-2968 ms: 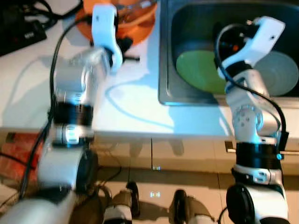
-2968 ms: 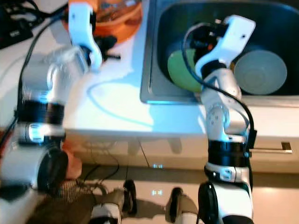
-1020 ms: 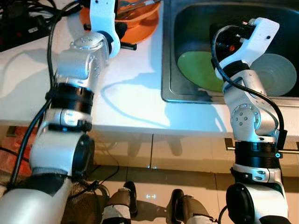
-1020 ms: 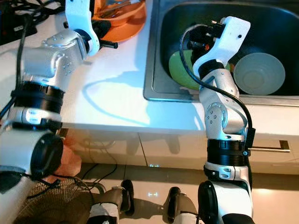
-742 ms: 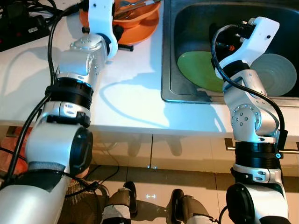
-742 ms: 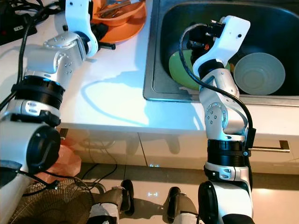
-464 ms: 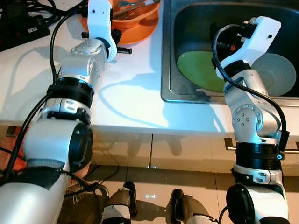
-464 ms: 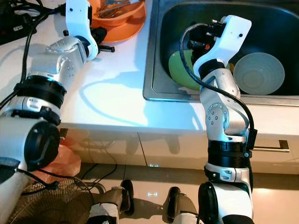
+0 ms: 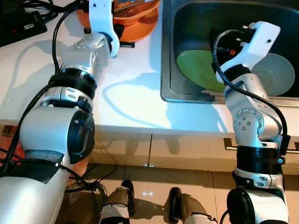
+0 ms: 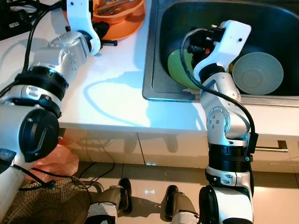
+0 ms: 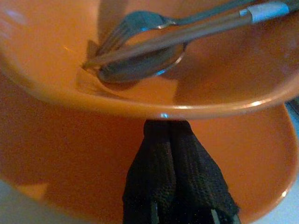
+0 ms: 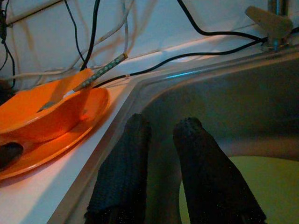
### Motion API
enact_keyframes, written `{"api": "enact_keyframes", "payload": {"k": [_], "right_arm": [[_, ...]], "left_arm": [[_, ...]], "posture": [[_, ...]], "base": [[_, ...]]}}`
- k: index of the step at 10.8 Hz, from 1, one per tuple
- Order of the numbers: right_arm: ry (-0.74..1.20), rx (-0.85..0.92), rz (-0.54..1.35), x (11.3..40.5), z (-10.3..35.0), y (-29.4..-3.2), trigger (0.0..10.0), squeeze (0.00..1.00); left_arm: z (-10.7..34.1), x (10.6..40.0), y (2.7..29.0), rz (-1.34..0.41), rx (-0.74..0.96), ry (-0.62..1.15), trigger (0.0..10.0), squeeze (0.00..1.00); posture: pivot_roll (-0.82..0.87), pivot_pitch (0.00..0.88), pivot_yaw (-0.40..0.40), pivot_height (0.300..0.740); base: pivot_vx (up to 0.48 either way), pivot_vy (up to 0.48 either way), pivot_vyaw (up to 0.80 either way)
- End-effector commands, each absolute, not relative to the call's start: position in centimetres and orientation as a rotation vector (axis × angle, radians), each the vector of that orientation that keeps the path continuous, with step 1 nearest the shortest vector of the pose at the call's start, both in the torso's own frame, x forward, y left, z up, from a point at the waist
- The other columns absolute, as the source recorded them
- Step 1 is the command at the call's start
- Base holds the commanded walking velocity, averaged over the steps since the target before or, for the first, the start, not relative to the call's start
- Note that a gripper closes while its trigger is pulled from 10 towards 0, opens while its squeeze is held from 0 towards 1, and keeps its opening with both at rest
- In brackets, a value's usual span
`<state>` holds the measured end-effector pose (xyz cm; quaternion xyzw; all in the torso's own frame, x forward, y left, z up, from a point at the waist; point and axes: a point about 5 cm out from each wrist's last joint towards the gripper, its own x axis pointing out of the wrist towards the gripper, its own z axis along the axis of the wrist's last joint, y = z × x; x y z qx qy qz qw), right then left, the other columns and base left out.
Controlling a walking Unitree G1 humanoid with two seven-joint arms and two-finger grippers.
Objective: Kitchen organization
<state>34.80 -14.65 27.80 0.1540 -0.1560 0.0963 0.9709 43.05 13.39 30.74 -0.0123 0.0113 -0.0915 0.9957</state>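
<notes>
An orange bowl (image 9: pixel 135 11) sits on an orange plate (image 9: pixel 145 29) at the back of the white counter. In the bowl lie a fork (image 11: pixel 140 21), a spoon (image 11: pixel 140 67) and a utensil with a white band (image 11: pixel 266 10). My left gripper (image 11: pixel 169 125) is shut, lying over the plate with its tips against the underside of the bowl's rim. In the steel sink (image 9: pixel 167 95) lie a green plate (image 9: pixel 198 67) and a grey bowl (image 9: pixel 275 72). My right gripper (image 12: pixel 163 126) hangs open above the green plate, holding nothing.
Black cables (image 9: pixel 32 7) and a black device (image 9: pixel 18 28) lie at the counter's back left. A tap (image 12: pixel 273 21) stands behind the sink. The white counter (image 9: pixel 126 102) is bare between the orange plate and its front edge. A fan guard (image 10: pixel 51 205) stands on the floor.
My left arm has stretched further toward the orange bowl, bringing the gripper against it. The right arm has barely moved. The camera has shifted a little.
</notes>
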Motion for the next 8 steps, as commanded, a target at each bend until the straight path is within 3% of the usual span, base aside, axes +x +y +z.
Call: {"api": "enact_keyframes", "payload": {"k": [1,6,8], "right_arm": [[-0.322,0.313,0.202,34.6,28.0,-14.6,10.0,0.00],[-0.318,0.326,0.205,34.8,28.1,-14.4,10.0,0.00],[-0.321,0.333,0.216,34.9,28.1,-14.1,10.0,0.00]], "left_arm": [[30.3,43.1,13.1,-0.191,-0.009,0.057,10.0,0.00],[26.6,42.7,14.9,-0.207,0.040,0.255,10.0,0.00],[27.0,42.5,15.3,-0.251,0.018,0.288,10.0,0.00]], "posture": [[-0.01,0.303,0.001,0.740],[0.06,0.304,0.018,0.740],[0.07,0.300,0.020,0.740]], "base": [[0.000,0.000,0.00],[0.000,0.000,0.00],[0.000,0.000,0.00]]}}
